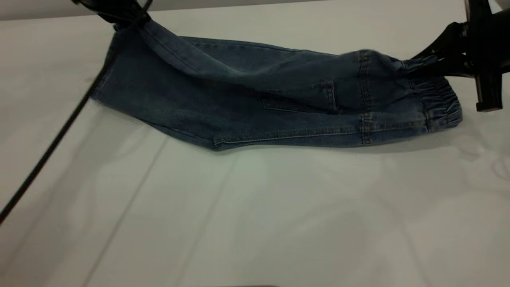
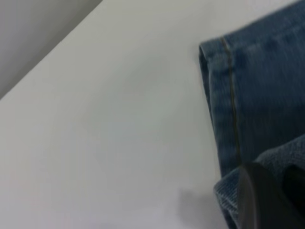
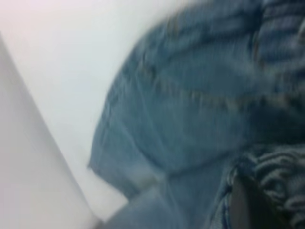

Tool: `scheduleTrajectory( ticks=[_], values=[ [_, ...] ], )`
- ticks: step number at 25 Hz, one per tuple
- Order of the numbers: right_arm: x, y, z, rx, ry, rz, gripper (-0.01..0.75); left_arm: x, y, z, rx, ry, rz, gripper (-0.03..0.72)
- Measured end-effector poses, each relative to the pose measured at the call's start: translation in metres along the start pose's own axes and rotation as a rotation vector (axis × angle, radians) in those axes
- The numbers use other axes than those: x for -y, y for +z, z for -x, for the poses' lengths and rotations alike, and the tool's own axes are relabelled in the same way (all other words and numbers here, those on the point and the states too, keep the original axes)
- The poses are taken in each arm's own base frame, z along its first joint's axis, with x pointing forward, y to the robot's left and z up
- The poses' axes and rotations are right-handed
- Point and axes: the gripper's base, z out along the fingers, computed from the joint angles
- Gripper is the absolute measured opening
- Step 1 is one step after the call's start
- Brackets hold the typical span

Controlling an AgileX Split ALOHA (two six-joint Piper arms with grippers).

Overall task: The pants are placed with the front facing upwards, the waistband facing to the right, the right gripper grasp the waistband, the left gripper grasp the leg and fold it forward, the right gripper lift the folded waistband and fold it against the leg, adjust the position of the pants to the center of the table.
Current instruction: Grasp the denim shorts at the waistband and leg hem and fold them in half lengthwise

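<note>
We see the pants (image 1: 279, 99) on the far part of the white surface (image 1: 255, 223), both ends lifted. Left end effector (image 1: 123, 16) clenched on the leg hem, right end effector (image 1: 438, 63) clenched on the waistband (image 1: 440, 101). Risk: uneven travel pulls denim from either pinch, skewing the fold.

A grey wall (image 1: 48, 10) runs along the far edge, plain and out of focus.
</note>
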Motion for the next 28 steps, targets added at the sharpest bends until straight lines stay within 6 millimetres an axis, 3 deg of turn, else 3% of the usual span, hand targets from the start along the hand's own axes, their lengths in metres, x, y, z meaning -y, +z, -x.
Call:
scheduleTrajectory(
  ticks=[8,15,20,24,28],
  values=[
    [0.003,0.000,0.013,0.134,0.121,-0.038,0.082,0.004,0.037,-0.003,-0.009,-0.141,-0.006,0.055],
    [0.004,0.000,0.014,0.142,0.115,-0.040,0.093,0.005,0.041,0.001,0.038,-0.153,-0.012,0.085],
    [-0.002,0.001,0.014,0.132,0.004,-0.030,0.163,0.005,0.041,0.004,0.067,-0.155,-0.016,0.240],
    [-0.008,0.001,0.011,0.100,-0.107,-0.011,0.298,0.005,0.041,0.003,0.048,-0.175,-0.014,0.405],
    [-0.013,0.002,0.004,0.026,-0.242,0.024,0.441,0.002,0.036,0.000,-0.023,-0.210,0.005,0.472]
  ],
)
